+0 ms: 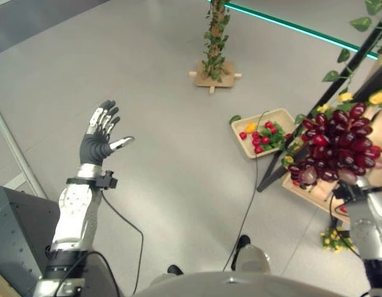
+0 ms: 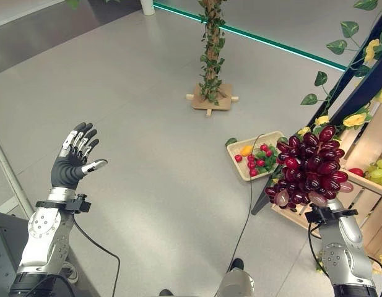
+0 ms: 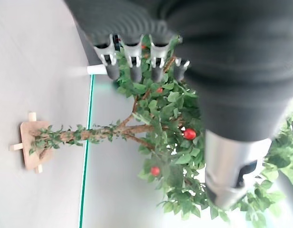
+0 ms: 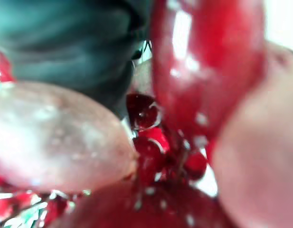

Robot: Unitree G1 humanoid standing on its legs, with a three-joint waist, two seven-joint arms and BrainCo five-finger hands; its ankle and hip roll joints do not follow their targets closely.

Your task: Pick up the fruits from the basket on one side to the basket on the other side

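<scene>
Right hand [image 2: 330, 218] is raised with a bunch of dark red grapes [image 2: 308, 170] on top of it – the bunch covers the fingers, so I cannot tell how they sit around it. The right wrist view is all grapes [image 4: 203, 71] pressed against the lens, which fits a bunch carried high and close to the palm. The bunch hangs in the air over the right side of the floor, in front of a wooden crate [image 2: 364, 164] by a dark slanted frame [image 2: 358, 80]; the crate has green grapes [image 2: 381, 170] inside and yellow flowers around it. Judgement: the fruit is lifted clear and in transit, not yet dropped anywhere.

A shallow tray-like basket [image 1: 240, 133] lies on the floor just left of the bunch, with small red fruits [image 1: 262, 137], something orange [image 1: 250, 128] and green leaves in it. Whether it is source or target cannot be told.

Left hand [image 1: 99, 139] is up on the left side of the floor, fingers spread straight, palm empty – idle, likely held out of the way for balance. Its wrist view looks past the fingers [image 3: 137, 57] at a fake vine tree [image 3: 151, 128] on a wooden cross base [image 1: 214, 75] near the far edge of the floor.

Risk, as a guess: a loose bunch may shed grapes or slide off if the wrist tilts.
</scene>
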